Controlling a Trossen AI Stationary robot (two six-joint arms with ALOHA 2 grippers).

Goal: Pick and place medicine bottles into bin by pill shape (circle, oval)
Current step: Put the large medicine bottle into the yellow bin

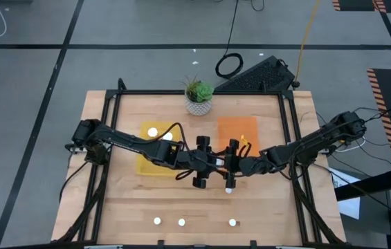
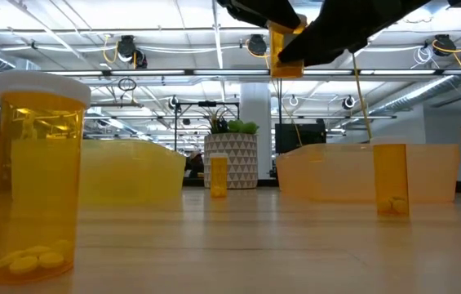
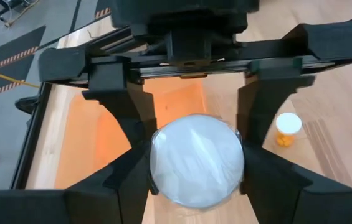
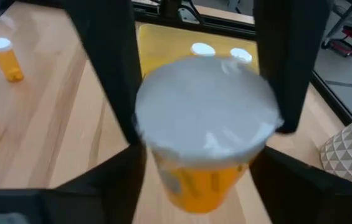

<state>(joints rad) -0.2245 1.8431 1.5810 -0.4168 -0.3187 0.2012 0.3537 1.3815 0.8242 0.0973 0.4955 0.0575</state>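
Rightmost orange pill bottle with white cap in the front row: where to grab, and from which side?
Pinch the rightmost orange bottle across its white cap from straight above. It stands upright, cap up, with bare wooden table around it. The left gripper and right gripper are mid-table.

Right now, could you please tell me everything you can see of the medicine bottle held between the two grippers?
The medicine bottle is round, with a white cap and a translucent orange body that looks like plastic. It is held in the air above the middle of the table, well clear of the wood in the low view. The left gripper and the right gripper meet at it, each with fingers on opposite sides, seemingly pressing on it. Its pills cannot be made out.
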